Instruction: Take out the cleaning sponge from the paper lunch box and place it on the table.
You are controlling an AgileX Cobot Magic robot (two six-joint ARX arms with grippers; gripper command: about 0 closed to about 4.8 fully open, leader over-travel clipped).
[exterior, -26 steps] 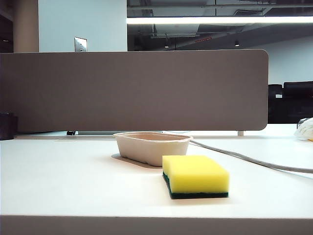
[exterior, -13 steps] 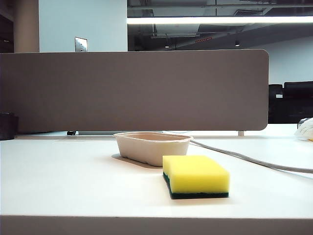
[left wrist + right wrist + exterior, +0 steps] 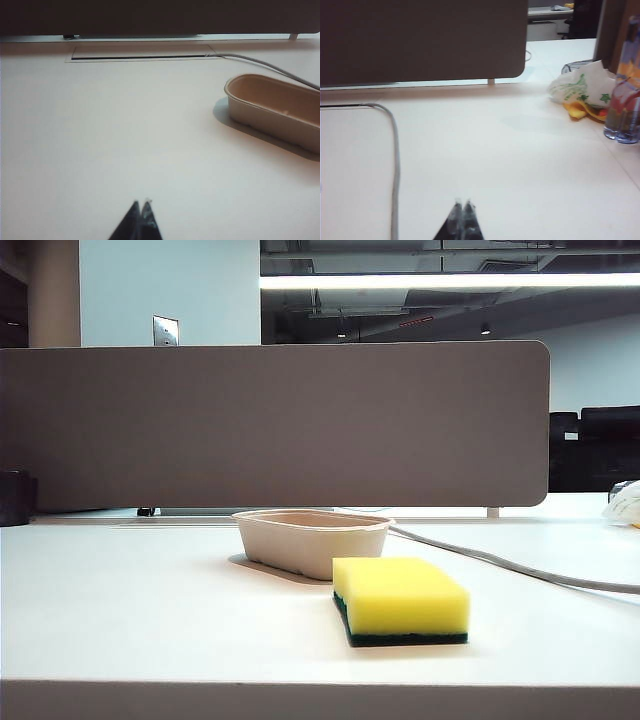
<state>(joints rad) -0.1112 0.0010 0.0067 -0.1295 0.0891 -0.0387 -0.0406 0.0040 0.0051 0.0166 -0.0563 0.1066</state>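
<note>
While apart from sponge (image 3: 401, 599), both grippers (image 3: 140, 203) (image 3: 462, 202).

Left pincer (image 3: 141, 204) and right pincer (image 3: 463, 202): dark, pointed tips

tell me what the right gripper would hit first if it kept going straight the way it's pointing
Probably nothing soon. The right gripper, shut, points level over bare table toward the partition panel at the far edge. The grey cable lies off to one side, the plastic bag to the other. Depth is hard to judge.
</note>
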